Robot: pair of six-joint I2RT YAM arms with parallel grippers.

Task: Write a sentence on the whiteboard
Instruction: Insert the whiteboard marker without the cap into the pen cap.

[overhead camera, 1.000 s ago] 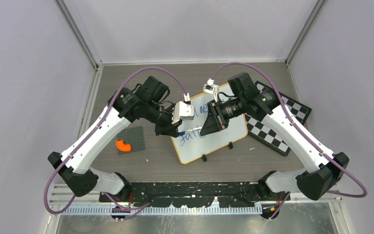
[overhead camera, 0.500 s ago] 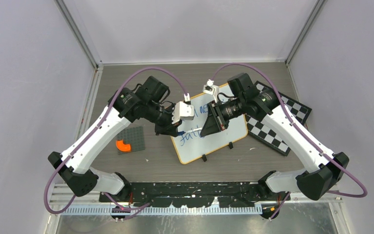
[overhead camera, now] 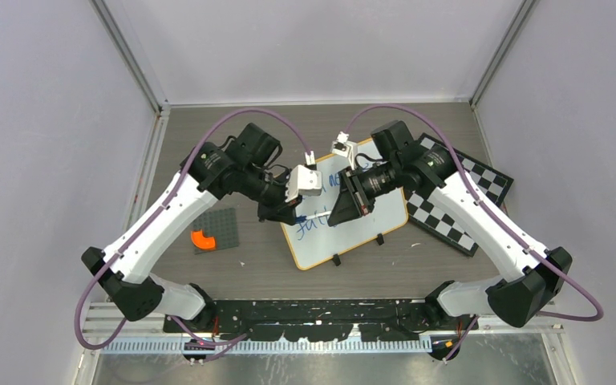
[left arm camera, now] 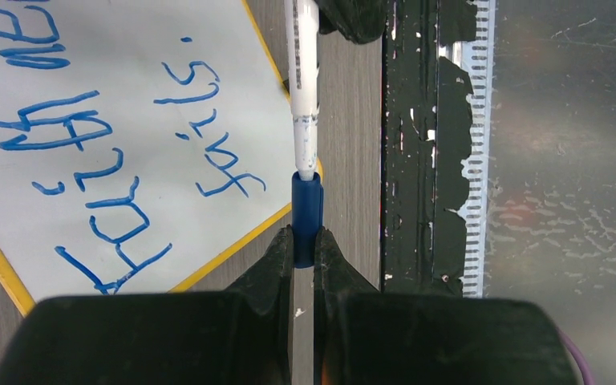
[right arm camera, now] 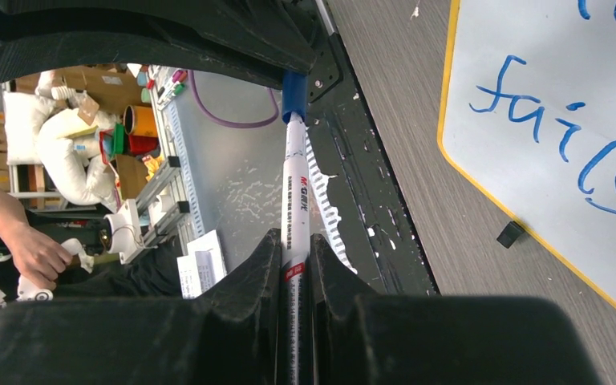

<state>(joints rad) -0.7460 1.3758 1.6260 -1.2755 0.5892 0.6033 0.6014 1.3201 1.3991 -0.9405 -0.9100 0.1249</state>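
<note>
The whiteboard (overhead camera: 353,237) lies flat mid-table, its orange-yellow frame around blue handwriting (left arm camera: 88,152) (right arm camera: 545,120). Above its left edge a white marker (overhead camera: 314,216) (left arm camera: 302,88) (right arm camera: 295,192) spans between both grippers. My right gripper (overhead camera: 335,215) (right arm camera: 294,241) is shut on the marker's barrel. My left gripper (overhead camera: 289,215) (left arm camera: 305,237) is shut on the blue cap (left arm camera: 305,212) (right arm camera: 293,95). The marker's narrow end sits in the cap's mouth. Its tip is hidden inside.
A black-and-white checkered board (overhead camera: 453,220) lies right of the whiteboard, partly under it. A grey stud plate (overhead camera: 216,227) with an orange piece (overhead camera: 204,239) lies to the left. Two black clip feet (overhead camera: 337,260) (overhead camera: 380,239) hold the whiteboard's near edge.
The right gripper has barely moved, and the gap along the marker is about the same. Both grips are unchanged.
</note>
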